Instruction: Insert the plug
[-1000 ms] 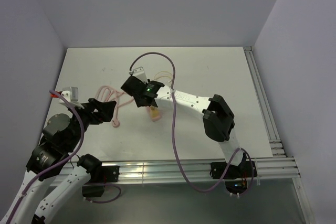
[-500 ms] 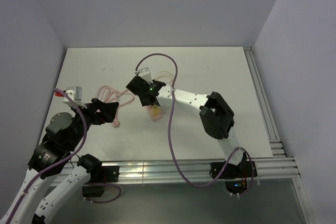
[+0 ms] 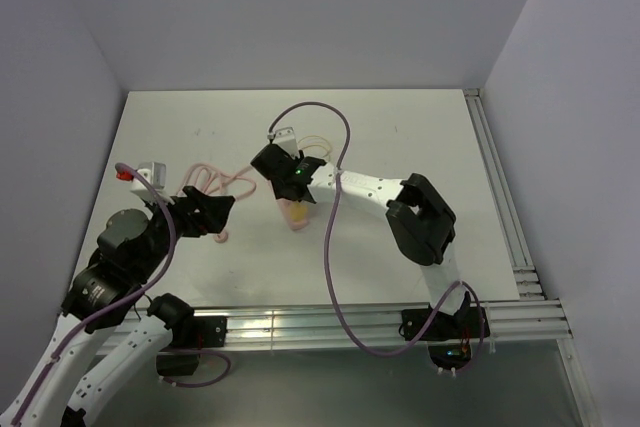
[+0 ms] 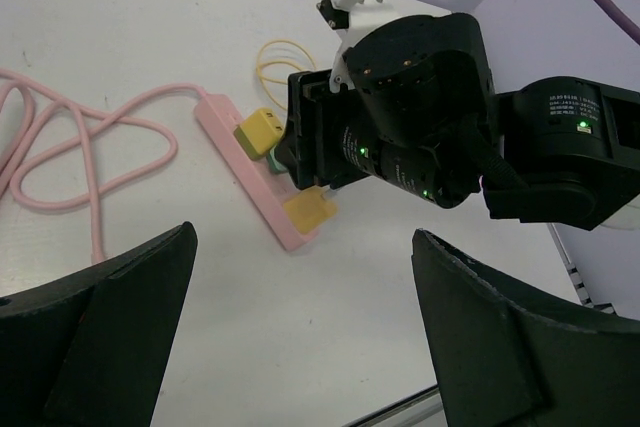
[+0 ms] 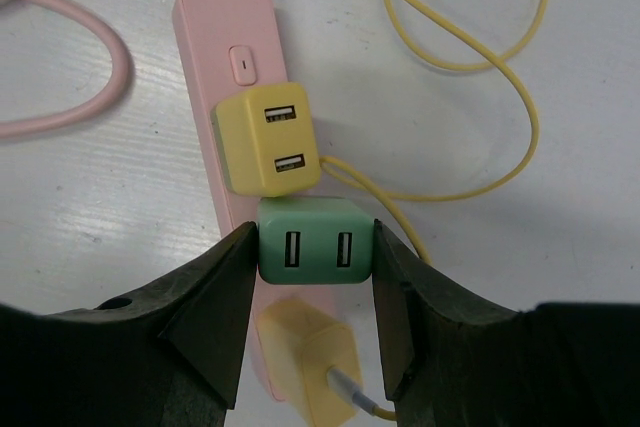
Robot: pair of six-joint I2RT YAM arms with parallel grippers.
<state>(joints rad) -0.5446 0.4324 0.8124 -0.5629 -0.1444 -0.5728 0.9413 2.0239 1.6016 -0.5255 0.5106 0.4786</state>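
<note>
The right hand (image 5: 313, 252) is clamped on a square green two-port charger plug (image 5: 315, 237), one finger pressed on each side. The plug sits over the long pink plastic power strip (image 5: 215, 17), between a yellow two-port charger cube (image 5: 268, 137) and a pale yellow charger cube (image 5: 310, 352) – touching the first. Whether its prongs are fully seated cannot be told. A thin yellow cable (image 5: 500, 77) loops beside the strip on the white surface (image 3: 400, 127). The left hand (image 4: 300, 347) hangs nearby with its fingers spread wide – nothing between them – above the strip's coiled pink cord (image 4: 60, 147).
</note>
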